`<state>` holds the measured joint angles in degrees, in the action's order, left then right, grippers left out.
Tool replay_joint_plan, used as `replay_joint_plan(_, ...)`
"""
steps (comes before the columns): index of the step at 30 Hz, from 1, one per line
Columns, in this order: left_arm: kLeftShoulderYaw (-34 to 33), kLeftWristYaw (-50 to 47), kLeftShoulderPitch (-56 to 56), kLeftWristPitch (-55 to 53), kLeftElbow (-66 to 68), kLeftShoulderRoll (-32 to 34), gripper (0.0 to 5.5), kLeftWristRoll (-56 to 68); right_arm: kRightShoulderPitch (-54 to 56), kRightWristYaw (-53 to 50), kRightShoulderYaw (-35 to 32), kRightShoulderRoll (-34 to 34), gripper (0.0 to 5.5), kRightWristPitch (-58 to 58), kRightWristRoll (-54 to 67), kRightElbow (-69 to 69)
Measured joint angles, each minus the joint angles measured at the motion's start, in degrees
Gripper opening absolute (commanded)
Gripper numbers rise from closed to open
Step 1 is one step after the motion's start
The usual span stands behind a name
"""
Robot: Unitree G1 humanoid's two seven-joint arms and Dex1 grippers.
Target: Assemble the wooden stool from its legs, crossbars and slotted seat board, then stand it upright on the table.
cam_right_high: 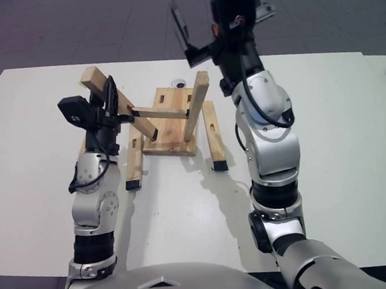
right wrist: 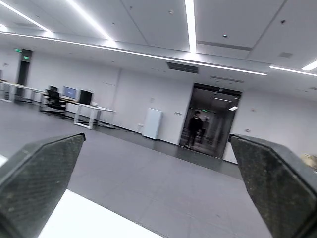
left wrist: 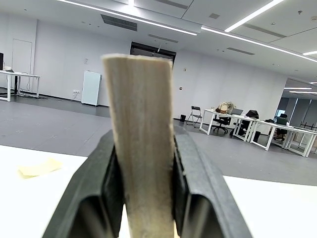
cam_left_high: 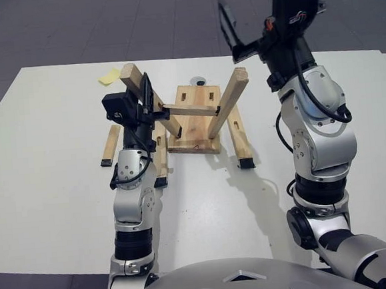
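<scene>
— Which claw has hold of something?

— The left claw point(cam_left_high: 148, 98) is closed tight around the left leg point(cam_left_high: 134, 79), which slants up out of the seat board point(cam_left_high: 194, 121). The board lies flat on the table point(cam_left_high: 49, 182). A crossbar point(cam_left_high: 190, 109) joins that leg to the right leg point(cam_left_high: 231, 98).

— And the other claw?

— The right claw point(right wrist: 156, 136) is wide open and empty, raised high above the far right side of the board.

— What would it go for?

— Probably the loose leg point(cam_left_high: 241, 141), which lies flat just to the right of the board. Its long axis runs from the robot toward the far edge of the table. It sits below the right claw and closer to the robot, so the right arm is the nearer one. The claw would have to come down and back, with its fingers set across the leg's width.
</scene>
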<state>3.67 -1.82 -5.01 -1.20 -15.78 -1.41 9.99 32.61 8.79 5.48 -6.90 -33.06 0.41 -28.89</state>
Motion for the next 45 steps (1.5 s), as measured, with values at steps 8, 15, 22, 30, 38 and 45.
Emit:
replay_joint_plan(8,2.27,-0.71,1.92,1.54,0.54,-0.34,1.02,-3.10,0.58,2.57,8.35,-0.32,5.40,-4.87,-1.14,1.51)
replay_joint_plan(15,2.29,-1.07,2.03,1.66,0.71,-0.82,1.02,-3.31,-0.05,2.58,11.02,-0.59,4.61,-6.92,-3.24,3.08)
replay_joint_plan(22,1.92,-1.28,2.19,1.68,0.79,-1.24,1.02,-3.67,1.72,0.88,12.85,0.89,3.60,-6.93,-6.36,4.67)
replay_joint_plan(30,1.81,-1.27,2.03,0.57,-0.20,-1.28,1.02,-3.62,4.50,2.93,20.19,2.65,2.26,-10.75,-8.80,9.43)
replay_joint_plan(38,1.50,-1.29,1.67,-2.38,-1.61,-1.44,1.02,-3.49,4.52,7.75,29.88,-1.30,1.01,-22.28,-12.52,12.03)
replay_joint_plan(45,1.53,-1.33,1.51,-3.22,-2.24,-1.62,1.02,-3.33,4.59,6.39,26.90,-0.48,0.03,-19.22,-12.52,12.76)
